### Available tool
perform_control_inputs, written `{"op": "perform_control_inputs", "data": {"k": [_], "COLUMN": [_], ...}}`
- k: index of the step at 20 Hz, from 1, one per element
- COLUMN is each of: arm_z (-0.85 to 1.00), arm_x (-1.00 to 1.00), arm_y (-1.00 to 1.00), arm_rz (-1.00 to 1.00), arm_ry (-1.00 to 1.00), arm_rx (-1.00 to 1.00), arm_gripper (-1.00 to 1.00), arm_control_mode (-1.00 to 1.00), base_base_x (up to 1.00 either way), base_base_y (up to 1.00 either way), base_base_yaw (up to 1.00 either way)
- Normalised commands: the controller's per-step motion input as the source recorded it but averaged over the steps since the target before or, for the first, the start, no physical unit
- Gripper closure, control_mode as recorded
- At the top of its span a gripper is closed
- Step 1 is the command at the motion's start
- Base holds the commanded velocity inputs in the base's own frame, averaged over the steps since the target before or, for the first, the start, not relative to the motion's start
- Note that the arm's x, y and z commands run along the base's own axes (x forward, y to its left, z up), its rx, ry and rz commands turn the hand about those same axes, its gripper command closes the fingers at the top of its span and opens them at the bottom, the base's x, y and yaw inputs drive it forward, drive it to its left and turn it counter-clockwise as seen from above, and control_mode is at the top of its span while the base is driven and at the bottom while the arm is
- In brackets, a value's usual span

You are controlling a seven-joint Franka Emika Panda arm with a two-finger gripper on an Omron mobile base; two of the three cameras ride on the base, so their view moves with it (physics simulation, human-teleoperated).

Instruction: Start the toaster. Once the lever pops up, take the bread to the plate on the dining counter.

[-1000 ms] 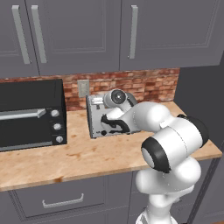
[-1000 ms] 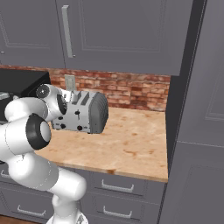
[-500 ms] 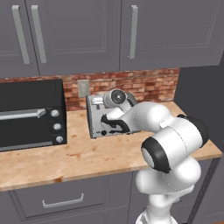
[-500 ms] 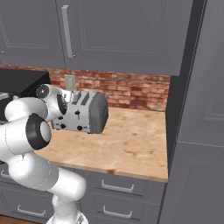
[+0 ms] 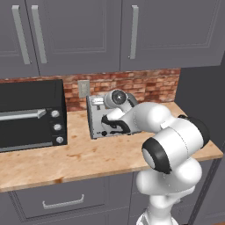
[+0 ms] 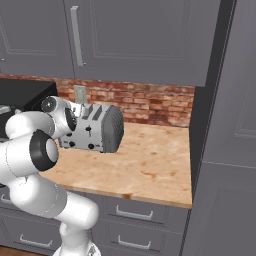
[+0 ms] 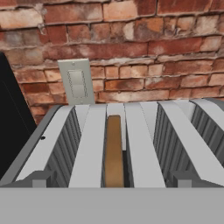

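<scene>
progress: early days, looks like. bread (image 7: 113, 151) sitting down in a slot of the toaster (image 6: 98, 127), so nothing carried anywhere yet
done so far: honestly can't tell whether the lever got pushed; front levers mostly hidden behind the arm in the left base view, too small to read in the right one
left to do: wait for the pop (or start it, if not started), pull the slice out, haul it over to the plate on the dining counter
gripper (image 5: 107, 131): tucked right against the toaster front, above the slots going by the hand view; fingers hard to make out in the frames, but spread wide and holding nothing
bread location: second slot from the left in the hand view, standing on edge, top crust just showing between the grey ribs
bread look: thin, brown, darker along the crust, lined up straight in its slot
toaster look: boxy silver-grey, four slots, two black levers and small knobs on the front, sitting on the wood counter (image 6: 150, 162) against the brick wall (image 7: 144, 57)
neighbours: black toaster oven (image 5: 28, 114) just to its left, wall outlet (image 7: 77, 82) right behind it
</scene>
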Motion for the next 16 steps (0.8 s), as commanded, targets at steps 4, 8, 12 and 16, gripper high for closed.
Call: {"op": "perform_control_inputs", "data": {"k": [4,8,12,16], "arm_z": [0.0,0.0,0.0,0.0], "arm_x": [0.0,0.0,0.0,0.0], "arm_y": [0.0,0.0,0.0,0.0], "arm_rz": [0.0,0.0,0.0,0.0], "arm_ry": [0.0,0.0,0.0,0.0], "arm_rx": [0.0,0.0,0.0,0.0], "arm_gripper": [-1.0,-1.0,-1.0,-1.0], "arm_control_mode": [-1.0,-1.0,-1.0,-1.0], "base_base_x": [0.0,0.0,0.0,0.0], "base_base_y": [0.0,0.0,0.0,0.0], "base_base_yaw": [0.0,0.0,0.0,0.0]}}
